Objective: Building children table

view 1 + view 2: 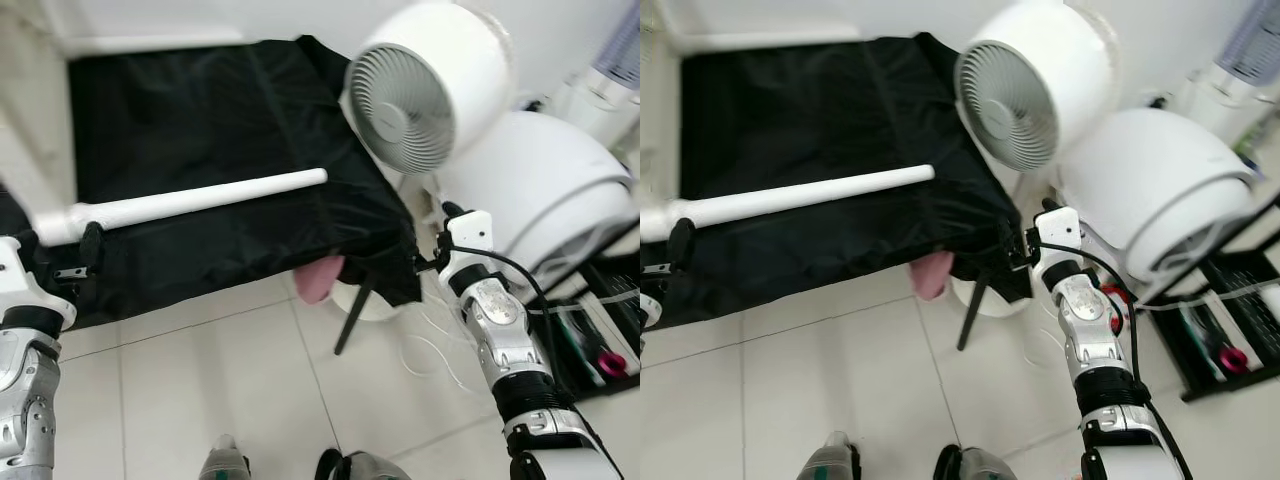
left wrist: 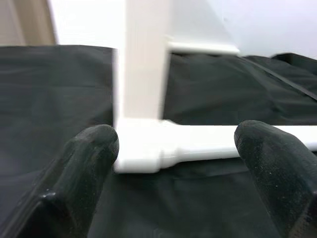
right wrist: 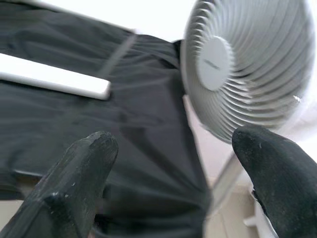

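The left gripper has its two black fingers spread wide, one to either side of the white corner joint where the long white tube meets an upright white tube; nothing is pinched between them, and whether either finger touches the joint cannot be told. The long tube lies across the black cloth, its joint end on the cloth, which runs on further left, and its free end pointing toward the white fan, which stands just off the cloth's right side. The right gripper is also open and empty, poised by the cloth's near right corner, below the fan, with the tube's free end ahead of it.

The step in hand looks like taking hold of a frame piece for the children's table. Next, the left fingers would need to close squarely on the joint, not on the round tube, which could roll. The right gripper would have to reach over the cloth to steady the free end while clearing the fan.
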You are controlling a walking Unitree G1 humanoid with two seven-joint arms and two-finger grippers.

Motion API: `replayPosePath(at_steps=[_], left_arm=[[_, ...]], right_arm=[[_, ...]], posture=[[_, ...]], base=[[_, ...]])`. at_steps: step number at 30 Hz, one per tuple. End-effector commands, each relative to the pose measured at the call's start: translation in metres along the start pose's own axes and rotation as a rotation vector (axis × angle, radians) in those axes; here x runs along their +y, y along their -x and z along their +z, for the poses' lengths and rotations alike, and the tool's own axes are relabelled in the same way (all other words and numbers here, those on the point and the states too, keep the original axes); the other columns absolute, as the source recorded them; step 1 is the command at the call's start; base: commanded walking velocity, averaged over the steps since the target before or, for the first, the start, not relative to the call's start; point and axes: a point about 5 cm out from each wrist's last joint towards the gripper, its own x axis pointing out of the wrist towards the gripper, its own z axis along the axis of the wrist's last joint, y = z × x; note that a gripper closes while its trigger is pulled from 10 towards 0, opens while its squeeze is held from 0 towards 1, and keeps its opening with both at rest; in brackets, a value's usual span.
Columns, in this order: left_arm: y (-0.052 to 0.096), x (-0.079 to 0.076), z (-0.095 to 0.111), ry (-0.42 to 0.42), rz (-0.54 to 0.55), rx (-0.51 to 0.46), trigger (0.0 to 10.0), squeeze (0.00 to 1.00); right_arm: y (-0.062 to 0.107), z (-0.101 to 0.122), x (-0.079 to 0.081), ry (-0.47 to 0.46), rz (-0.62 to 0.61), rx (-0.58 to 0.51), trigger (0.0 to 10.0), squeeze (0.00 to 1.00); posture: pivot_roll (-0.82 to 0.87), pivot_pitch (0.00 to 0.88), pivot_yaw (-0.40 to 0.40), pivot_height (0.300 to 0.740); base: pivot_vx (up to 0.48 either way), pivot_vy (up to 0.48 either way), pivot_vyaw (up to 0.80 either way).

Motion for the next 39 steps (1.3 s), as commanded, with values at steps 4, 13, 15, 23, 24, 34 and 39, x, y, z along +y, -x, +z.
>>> replayPosePath(at_steps=[4,13,15,23,24,34,39], left_arm=[[-0.002,0.004,-0.002,-0.042,0.054,0.018,10.0,0.00],[-0.012,0.003,-0.005,-0.071,0.038,0.027,10.0,0.00],[-0.017,0.002,-0.007,-0.058,0.040,0.032,10.0,0.00],[-0.027,0.002,-0.008,-0.057,0.046,0.031,10.0,0.00],[-0.029,0.003,-0.007,-0.056,0.054,0.027,10.0,0.00],[-0.034,0.004,-0.001,-0.048,0.088,0.014,10.0,0.00],[-0.034,0.003,-0.001,-0.087,0.088,0.007,10.0,0.00]], right_arm=[[0.001,-0.004,-0.002,0.013,-0.007,0.013,10.0,0.00],[-0.002,-0.004,-0.003,0.026,-0.014,0.008,10.0,0.00],[-0.003,-0.004,-0.003,0.022,-0.019,0.006,10.0,0.00],[-0.006,-0.002,-0.003,0.039,-0.021,0.003,10.0,0.00],[-0.006,-0.002,-0.003,0.033,-0.022,0.002,10.0,0.00],[-0.007,-0.003,-0.005,0.040,-0.034,0.004,10.0,0.00],[-0.006,-0.003,-0.009,0.054,-0.047,0.004,10.0,0.00]], posture=[[0.00,0.091,-0.041,0.740],[-0.01,0.100,-0.046,0.740],[-0.01,0.101,-0.051,0.740],[-0.03,0.103,-0.055,0.740],[-0.03,0.103,-0.055,0.740],[-0.03,0.089,-0.036,0.740],[-0.03,0.085,-0.031,0.740]], base=[[0.000,0.000,0.80],[0.000,0.000,0.80],[0.000,0.000,0.00],[0.000,0.000,0.26],[0.000,0.000,0.80],[0.000,0.000,0.80],[0.000,0.000,0.80]])
